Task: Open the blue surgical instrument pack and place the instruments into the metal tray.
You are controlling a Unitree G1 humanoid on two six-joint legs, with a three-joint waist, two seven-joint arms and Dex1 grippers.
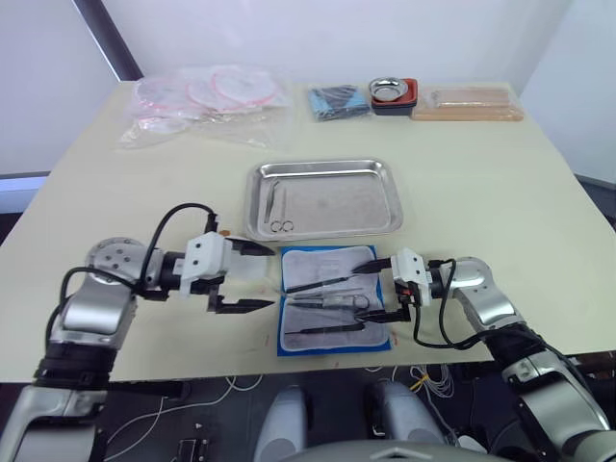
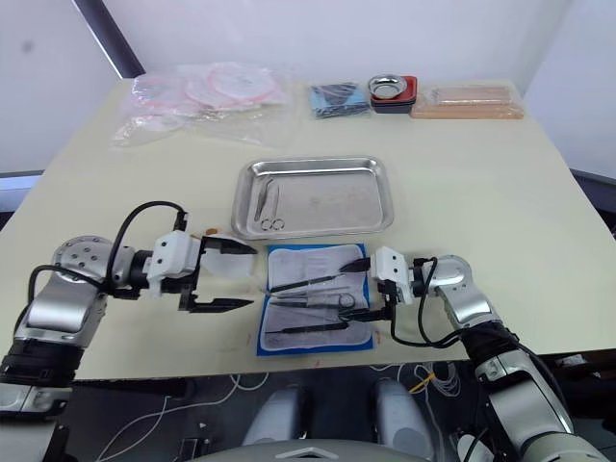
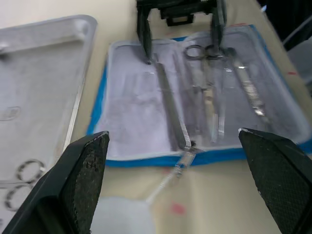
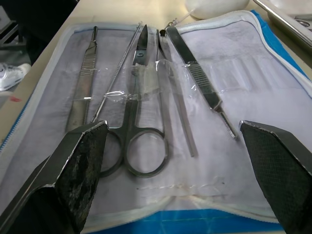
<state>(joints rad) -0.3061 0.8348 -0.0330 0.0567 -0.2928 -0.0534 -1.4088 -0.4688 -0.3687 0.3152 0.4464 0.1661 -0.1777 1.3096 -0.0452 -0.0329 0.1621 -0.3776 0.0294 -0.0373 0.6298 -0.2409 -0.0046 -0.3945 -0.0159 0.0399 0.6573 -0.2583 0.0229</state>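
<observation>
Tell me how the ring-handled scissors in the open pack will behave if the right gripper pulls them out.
The scissors look thin, rigid polished steel, so probably slippery between the fingers. A clear sleeve crosses their blades, so they may drag. The soft blue surgical instrument pack could lift or slide along with them.

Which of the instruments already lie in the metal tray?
The ring-handled scissors and a slim tweezers-like instrument at the left end of the metal tray; the others lie in the open blue surgical instrument pack.
</observation>
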